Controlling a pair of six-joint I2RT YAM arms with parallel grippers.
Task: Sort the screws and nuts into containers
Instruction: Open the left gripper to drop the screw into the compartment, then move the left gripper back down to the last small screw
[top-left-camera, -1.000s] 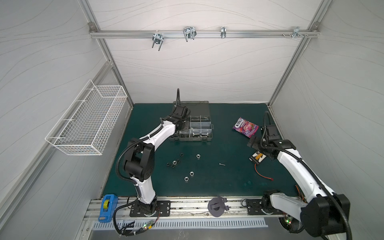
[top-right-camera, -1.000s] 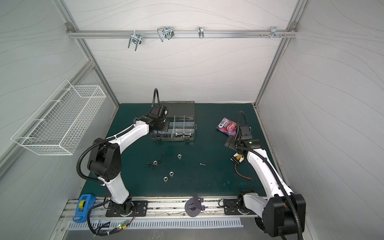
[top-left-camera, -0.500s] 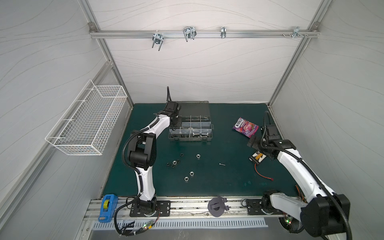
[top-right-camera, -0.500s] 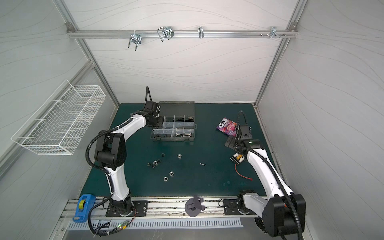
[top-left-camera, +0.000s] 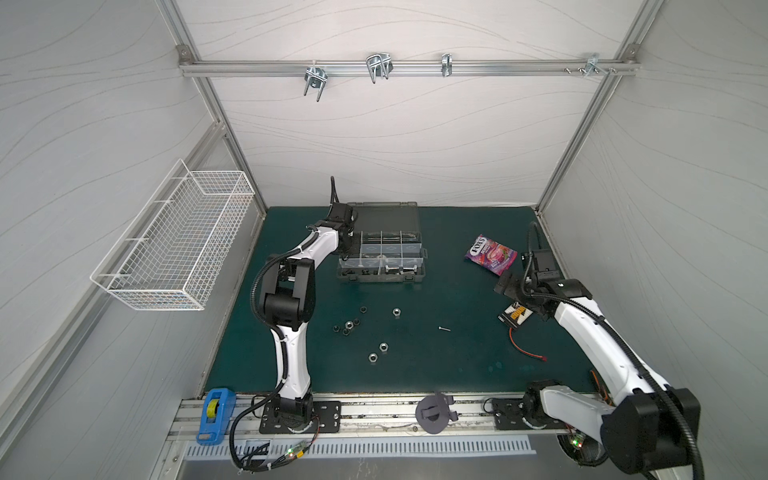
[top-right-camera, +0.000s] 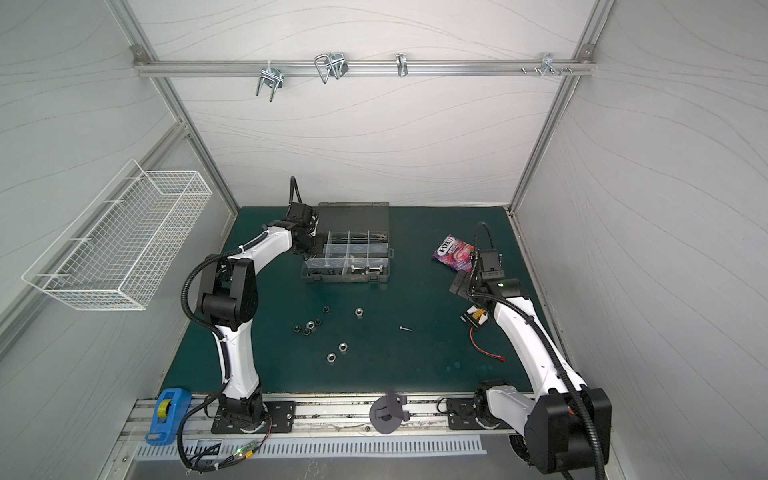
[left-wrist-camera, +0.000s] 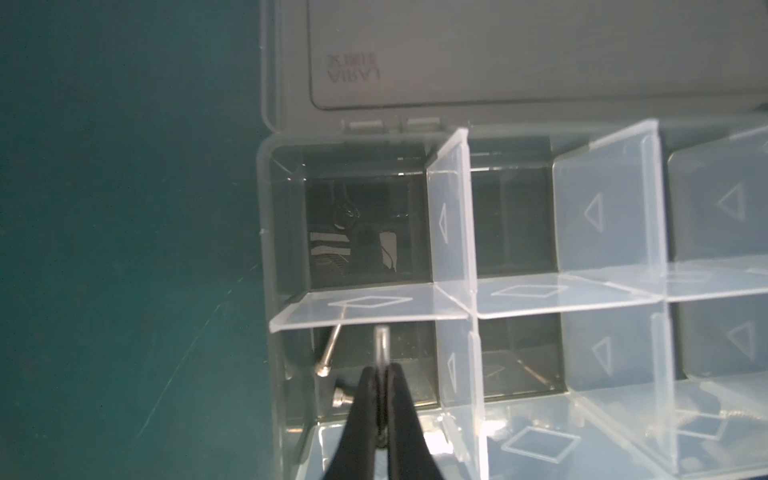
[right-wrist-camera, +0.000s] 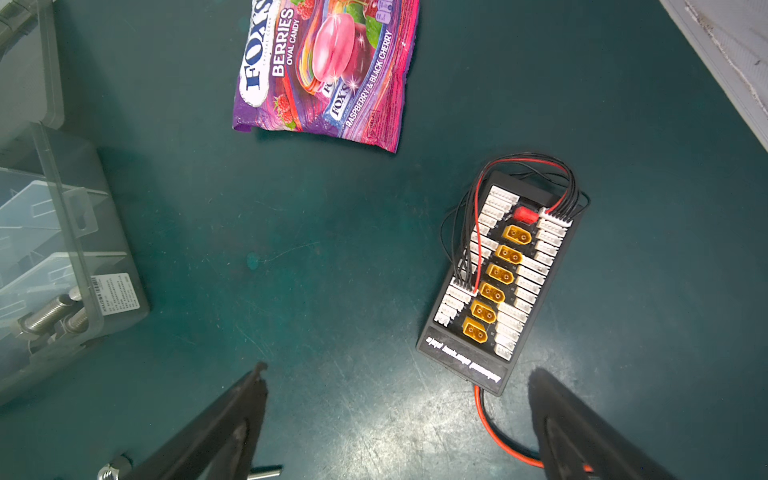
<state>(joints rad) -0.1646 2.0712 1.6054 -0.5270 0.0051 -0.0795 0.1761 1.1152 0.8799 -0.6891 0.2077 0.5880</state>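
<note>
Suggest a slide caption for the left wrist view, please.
Left gripper pinching a thin screw over an organizer compartment holding two screws.

Purple Fox's berries candy bag (right-wrist-camera: 328, 70) lies flat on the green desk (right-wrist-camera: 311, 257), right rear. Near it, apart: black connector board (right-wrist-camera: 505, 274), yellow plugs in a row, red lead (top-left-camera: 524, 349) trailing forward. White wire basket (top-left-camera: 174, 245) on left wall. Blue tape dispenser (top-left-camera: 214, 413) and dark round part (top-left-camera: 432, 413) on front rail. Metal hooks (top-left-camera: 377, 68) on overhead bar.
</note>
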